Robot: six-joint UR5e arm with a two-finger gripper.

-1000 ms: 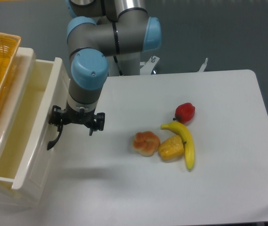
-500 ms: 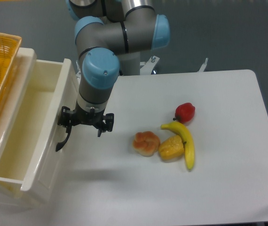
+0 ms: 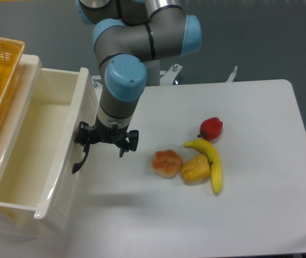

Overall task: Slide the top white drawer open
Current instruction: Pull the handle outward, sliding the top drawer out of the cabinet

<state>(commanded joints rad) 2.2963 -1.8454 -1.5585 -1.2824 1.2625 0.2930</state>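
Much more of the top white drawer is showing now than a second ago: it is sliding out from under the yellow basket at the left of the bench, its front panel moving rightward. The gripper is moving with it, one finger hooked at the black handle; I cannot tell how wide the jaws stand. The opening is still under way.

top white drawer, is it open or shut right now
Open. The glossy cream-white plastic drawer stands pulled out from its cabinet, its bare inside showing from above. The hand is at its curved black handle.
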